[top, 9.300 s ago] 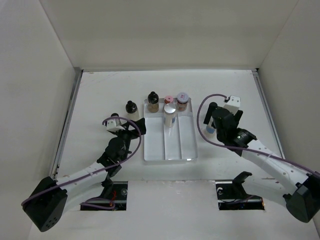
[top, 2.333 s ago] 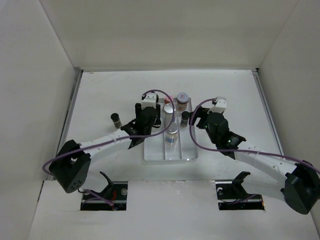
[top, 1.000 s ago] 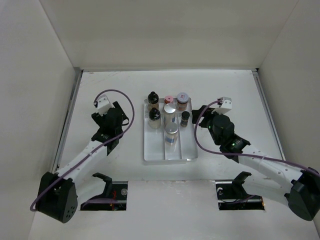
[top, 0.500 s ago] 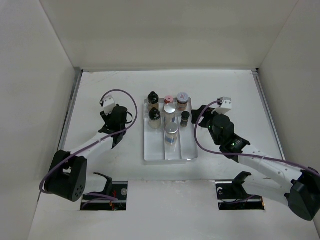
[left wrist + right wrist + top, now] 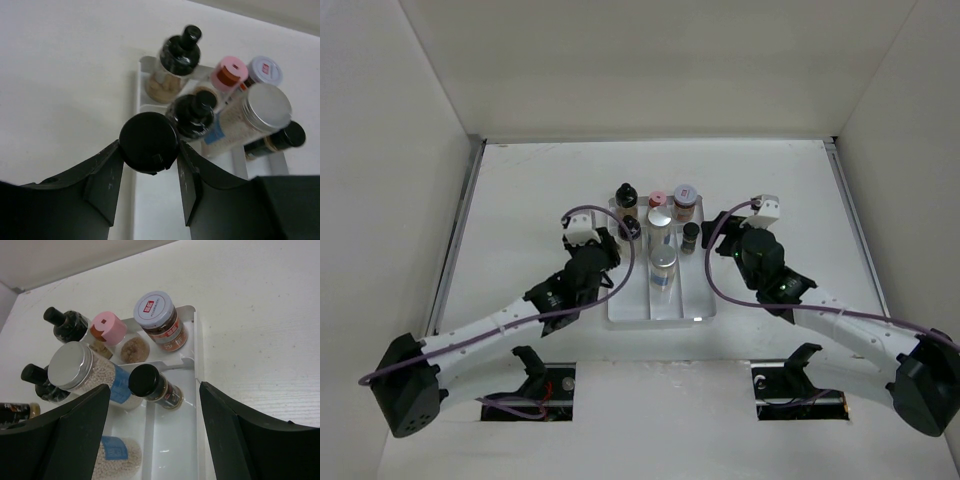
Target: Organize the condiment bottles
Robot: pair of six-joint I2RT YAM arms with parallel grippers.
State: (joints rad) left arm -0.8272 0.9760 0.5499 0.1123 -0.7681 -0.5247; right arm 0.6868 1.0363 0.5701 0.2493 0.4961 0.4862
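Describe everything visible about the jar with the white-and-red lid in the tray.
The jar is short and round, with a white lid bearing a red rectangular mark. Its clear-looking body shows dark brown contents and carries a label band. It stands upright in the far right corner of the white tray, beside the pink-capped bottle. Nothing grips it.
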